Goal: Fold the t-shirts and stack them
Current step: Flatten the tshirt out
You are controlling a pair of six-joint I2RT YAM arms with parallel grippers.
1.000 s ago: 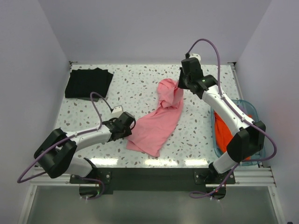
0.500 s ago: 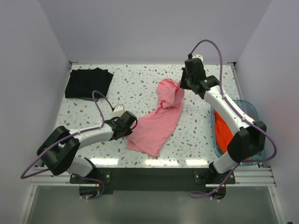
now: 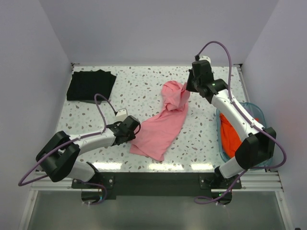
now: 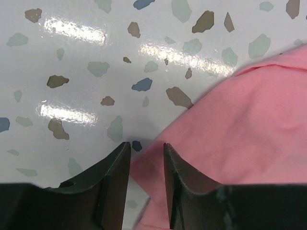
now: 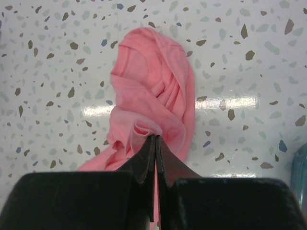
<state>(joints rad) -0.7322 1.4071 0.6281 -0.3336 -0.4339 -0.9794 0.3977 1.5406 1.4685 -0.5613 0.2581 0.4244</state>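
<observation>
Top external view held a folded black t-shirt point(image 3: 90, 85) at the upper left of the table point(image 3: 144, 86), well apart from both arms. Lower and nearer the centre, the left gripper point(image 3: 135, 131) lay low against the left edge of the pink t-shirt point(image 3: 165, 124). The shirt's long axis ran on a slant from the lower centre up to the right.

Left wrist view showed this gripper's jaws standing apart, closed on nothing, with a corner of the pink cloth reaching in between the tips from the right. That arm was plainly the nearer one to the lower hem, so I judged a grasp there needed only a closing pinch.

At the upper right end, the right gripper point(image 3: 188, 90) was pinched tight on a bunched fold of the pink shirt. Far right, the orange-red t-shirts point(image 3: 229, 136) sat in the tub point(image 3: 248, 104).
</observation>
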